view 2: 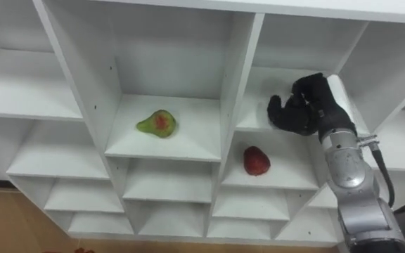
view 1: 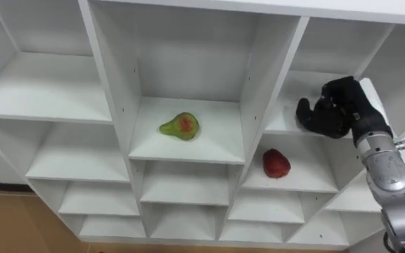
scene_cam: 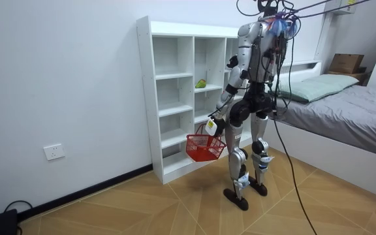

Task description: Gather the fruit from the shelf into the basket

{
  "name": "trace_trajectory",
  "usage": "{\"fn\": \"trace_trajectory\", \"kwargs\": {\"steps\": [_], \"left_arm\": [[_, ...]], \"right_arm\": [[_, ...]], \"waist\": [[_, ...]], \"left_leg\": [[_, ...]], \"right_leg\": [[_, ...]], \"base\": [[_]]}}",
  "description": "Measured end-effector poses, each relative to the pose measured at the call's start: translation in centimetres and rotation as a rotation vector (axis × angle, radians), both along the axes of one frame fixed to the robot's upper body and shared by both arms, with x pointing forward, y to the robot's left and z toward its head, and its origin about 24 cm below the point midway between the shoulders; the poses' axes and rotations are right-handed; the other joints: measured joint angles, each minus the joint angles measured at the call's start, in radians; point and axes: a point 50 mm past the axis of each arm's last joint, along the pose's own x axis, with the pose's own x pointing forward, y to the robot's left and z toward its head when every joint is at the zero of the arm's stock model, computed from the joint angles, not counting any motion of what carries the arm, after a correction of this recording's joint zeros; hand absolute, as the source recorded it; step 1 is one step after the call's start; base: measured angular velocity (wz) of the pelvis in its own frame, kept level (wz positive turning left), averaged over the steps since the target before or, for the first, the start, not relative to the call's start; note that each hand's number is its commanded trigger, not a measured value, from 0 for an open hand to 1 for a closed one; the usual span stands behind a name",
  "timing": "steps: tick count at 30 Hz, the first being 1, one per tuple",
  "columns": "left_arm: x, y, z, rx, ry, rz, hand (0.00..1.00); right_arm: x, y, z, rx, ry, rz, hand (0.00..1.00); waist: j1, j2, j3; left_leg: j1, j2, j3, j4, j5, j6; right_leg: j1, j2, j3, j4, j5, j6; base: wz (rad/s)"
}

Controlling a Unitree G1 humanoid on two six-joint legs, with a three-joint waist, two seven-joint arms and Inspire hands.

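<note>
R arm raised fwd, right hand (view 1: 335, 111) curled shut, empty; left hand (scene_cam: 211, 125) low.

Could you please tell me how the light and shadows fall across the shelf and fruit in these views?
Left eye view: soft, even light on the shelf, compartment backs greyer than the boards, only faint shadow under the pear and red fruit, and the dark right hand stands out against the white. Room view: flat light, no glare on the wall, basket in the left hand clearly lit.

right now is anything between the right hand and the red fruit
Yes: the right hand is at the compartment above, so the shelf board separates it from the red fruit. Nothing else lies in the fruit's compartment.
</note>
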Motion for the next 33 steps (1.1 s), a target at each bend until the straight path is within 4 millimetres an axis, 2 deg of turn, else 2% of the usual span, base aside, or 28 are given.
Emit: {"fn": "trace_trajectory", "kwargs": {"steps": [8, 11, 13, 16, 18, 27, 29, 30, 33], "left_arm": [[0.2, -0.2, 0.0, 0.008, -0.018, 0.008, 1.0], [0.3, -0.6, -0.1, 0.016, -0.023, 0.009, 1.0], [0.9, -0.9, -0.1, 0.009, -0.039, 0.005, 1.0], [1.5, -1.3, -0.1, -0.005, -0.059, -0.002, 1.0], [1.5, -1.4, -0.1, -0.01, -0.059, -0.011, 1.0], [2.7, -3.0, -0.2, -0.044, -0.086, -0.058, 1.0], [3.1, -3.3, -0.1, -0.054, -0.103, -0.065, 1.0], [3.8, -3.6, 0.2, -0.059, -0.131, -0.086, 1.0], [5.0, -4.1, 0.6, -0.074, -0.179, -0.107, 1.0]], "right_arm": [[-2.1, 2.0, 0.3, 0.046, -0.006, 0.109, 1.0], [-3.0, 3.8, 0.1, 0.116, 0.006, 0.189, 1.0], [-4.0, 5.4, -0.9, 0.191, 0.072, 0.27, 1.0], [-5.4, 6.7, -2.9, 0.232, 0.217, 0.36, 1.0], [-5.7, 7.3, -3.3, 0.24, 0.254, 0.401, 1.0], [-6.5, 8.8, -4.2, 0.302, 0.323, 0.494, 1.0], [-6.7, 8.8, -4.8, 0.355, 0.349, 0.49, 1.0], [-6.9, 8.7, -5.5, 0.393, 0.377, 0.471, 1.0], [-7.6, 9.0, -7.7, 0.438, 0.462, 0.421, 1.0]], "waist": [[-0.013, 0.006, 0.0015], [-0.028, 0.012, -0.0001], [-0.03, 0.014, 0.0009], [-0.024, 0.019, 0.0015], [-0.024, 0.02, 0.0016], [-0.027, 0.033, 0.0031], [-0.027, 0.034, 0.0045], [-0.025, 0.035, 0.0093], [-0.023, 0.032, 0.0089]], "left_leg": [[-0.008, 0.002, 0.005, -0.003, -0.001, 0.0], [-0.013, 0.002, 0.005, -0.005, -0.001, 0.0], [-0.013, 0.001, 0.007, -0.004, -0.001, 0.0], [-0.013, -0.001, 0.007, -0.003, 0.0, 0.002], [-0.015, -0.002, 0.008, -0.003, 0.001, 0.003], [-0.028, 0.0, 0.01, 0.004, 0.002, 0.004], [-0.041, -0.001, 0.009, 0.012, 0.002, 0.004], [-0.047, -0.001, 0.009, 0.015, 0.001, 0.004], [-0.071, -0.001, 0.01, 0.023, 0.001, 0.004]], "right_leg": [[-0.013, 0.001, -0.003, 0.002, 0.0, 0.0], [-0.02, 0.005, 0.0, 0.007, 0.0, 0.0], [-0.025, 0.006, 0.004, 0.016, 0.0, 0.0], [-0.03, 0.003, 0.006, 0.021, 0.001, 0.001], [-0.036, 0.003, 0.009, 0.024, 0.001, 0.001], [-0.055, 0.0, 0.018, 0.035, 0.001, 0.001], [-0.058, 0.0, 0.015, 0.035, 0.001, 0.001], [-0.062, 0.0, 0.01, 0.035, 0.001, 0.001], [-0.083, -0.001, 0.006, 0.038, 0.001, 0.001]], "base": [[-0.02], [-0.02], [-0.04], [-0.03], [-0.05], [-0.01], [0.03], [0.09], [0.02]]}}
